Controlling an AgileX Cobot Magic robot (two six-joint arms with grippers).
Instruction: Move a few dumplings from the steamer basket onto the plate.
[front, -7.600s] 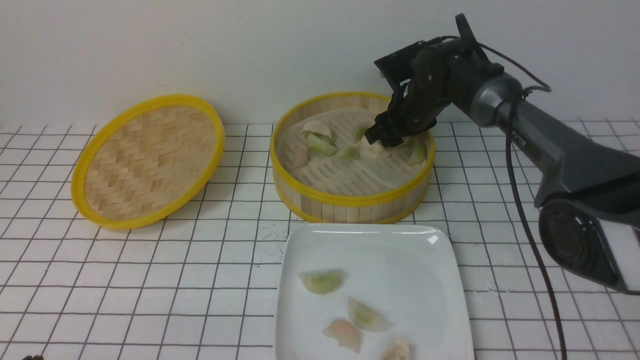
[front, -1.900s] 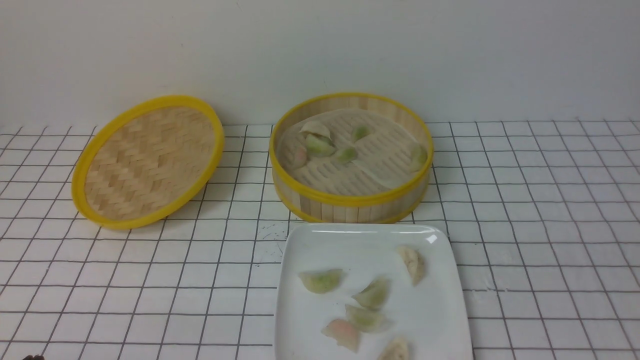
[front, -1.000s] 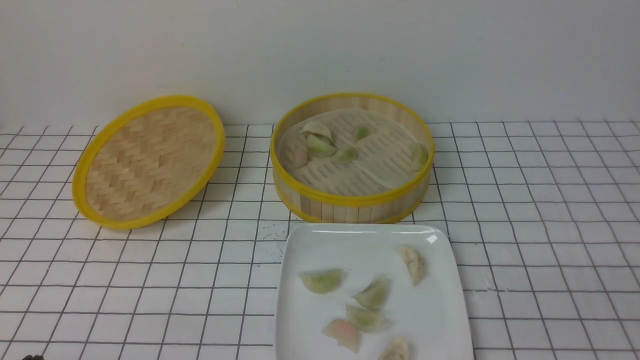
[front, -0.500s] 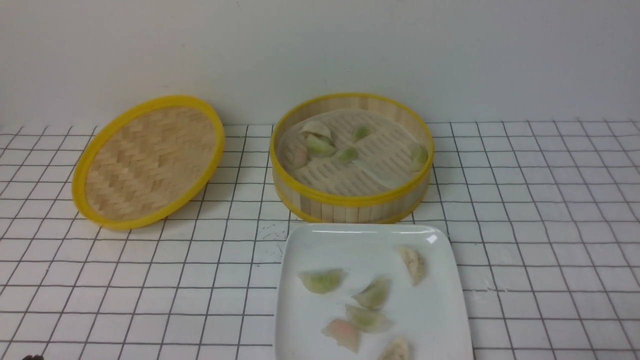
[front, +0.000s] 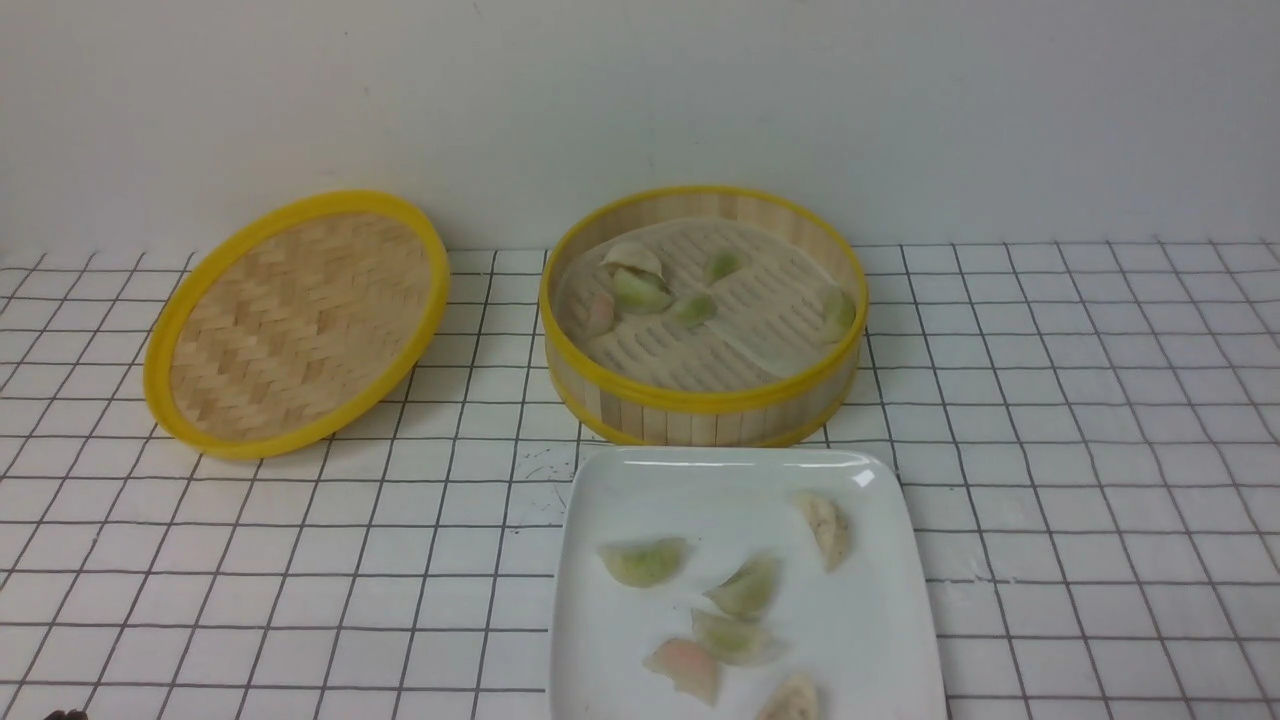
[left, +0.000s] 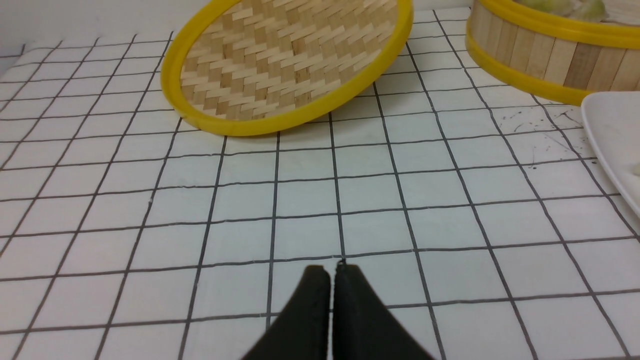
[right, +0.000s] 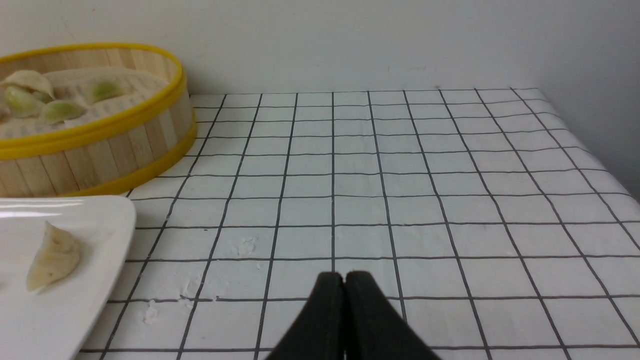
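Dumplings (front: 739, 637) sitting on plate (front: 600, 500), others lying in basket (front: 705, 401) behind; L claw (left: 332, 272) & R claw (right: 344, 280) hovering, both closed, nothing held.

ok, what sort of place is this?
Probably a robot test or demo bench rather than a working kitchen: a table covered in a printed-looking grid, a plain pale wall behind, and a bamboo steamer basket and square plate set out on it.
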